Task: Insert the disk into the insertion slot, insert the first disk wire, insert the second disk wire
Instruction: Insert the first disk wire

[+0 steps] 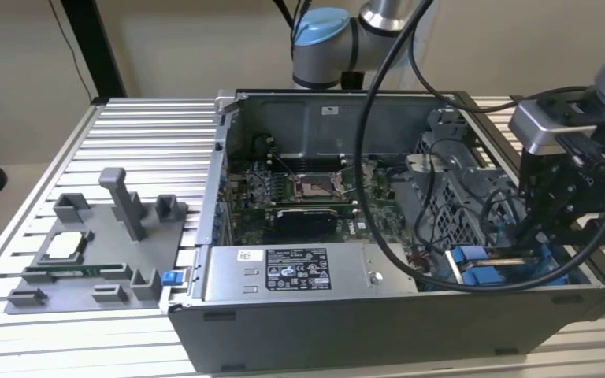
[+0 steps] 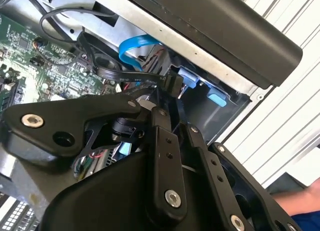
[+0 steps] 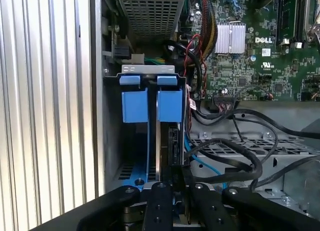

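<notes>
First wrist view: the gripper [image 3: 172,167] is pinched tight on a black disk wire connector [image 3: 173,141], sitting right beside the blue-tabbed insertion slot [image 3: 135,103], tucked in the computer case's [image 3: 97,116] corner.

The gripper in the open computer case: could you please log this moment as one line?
black gripper: shut on black plastic wire connector | position: at grey metal drive bay with blue plastic tabs

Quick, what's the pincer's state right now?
The pincer: shut on the black wire connector, beside the insertion slot.
</notes>
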Motion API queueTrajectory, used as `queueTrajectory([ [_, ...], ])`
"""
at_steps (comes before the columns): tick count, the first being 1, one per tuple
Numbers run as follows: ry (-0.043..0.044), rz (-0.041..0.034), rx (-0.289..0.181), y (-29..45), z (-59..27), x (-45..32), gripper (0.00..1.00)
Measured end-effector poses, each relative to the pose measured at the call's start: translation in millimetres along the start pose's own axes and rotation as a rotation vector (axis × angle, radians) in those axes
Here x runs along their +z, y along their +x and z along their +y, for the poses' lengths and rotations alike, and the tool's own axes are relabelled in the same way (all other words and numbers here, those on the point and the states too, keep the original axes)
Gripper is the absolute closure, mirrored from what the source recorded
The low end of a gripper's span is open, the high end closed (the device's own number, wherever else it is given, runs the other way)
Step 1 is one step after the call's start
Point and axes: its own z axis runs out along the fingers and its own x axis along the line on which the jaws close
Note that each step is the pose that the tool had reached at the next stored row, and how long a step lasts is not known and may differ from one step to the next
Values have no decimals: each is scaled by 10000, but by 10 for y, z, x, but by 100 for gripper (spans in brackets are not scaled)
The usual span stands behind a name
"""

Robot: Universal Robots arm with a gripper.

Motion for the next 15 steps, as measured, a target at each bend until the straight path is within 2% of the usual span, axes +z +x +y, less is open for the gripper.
queueTrajectory([
  [15, 8, 4, 264, -16, -10, 18, 100],
])
